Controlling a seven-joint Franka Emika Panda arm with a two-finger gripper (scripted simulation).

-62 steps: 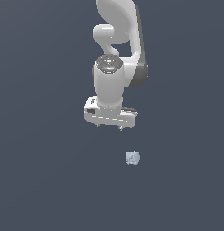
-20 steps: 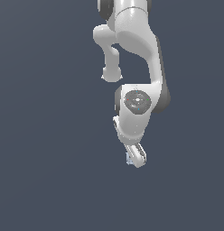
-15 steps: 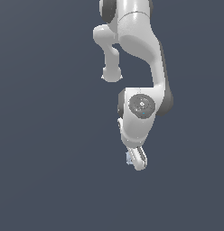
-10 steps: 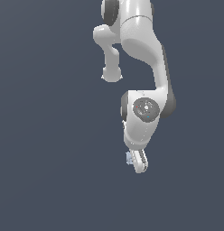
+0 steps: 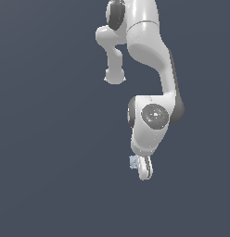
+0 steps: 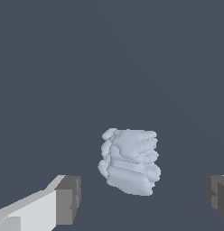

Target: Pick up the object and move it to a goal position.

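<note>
The object (image 6: pixel 129 161) is a small pale blue-grey lumpy blob lying on the dark grey floor. In the wrist view it sits between my two fingers, one finger (image 6: pixel 66 200) on each side, with clear gaps to both, and touches neither. My gripper (image 6: pixel 142 199) is open. In the exterior view the white arm reaches down and the gripper (image 5: pixel 143 170) is seen side-on, low over the floor. The object (image 5: pixel 133 162) peeks out at its edge toward the exterior view's left, partly hidden by the hand.
A plain dark grey floor (image 5: pixel 52 176) surrounds the arm on all sides. The arm's elbow and upper links (image 5: pixel 149 41) rise above the gripper. No other objects show.
The arm has swung from beside the object to over it, then lowered slightly toward the exterior view's right, bringing the open fingers down around the object. The object has not moved.
</note>
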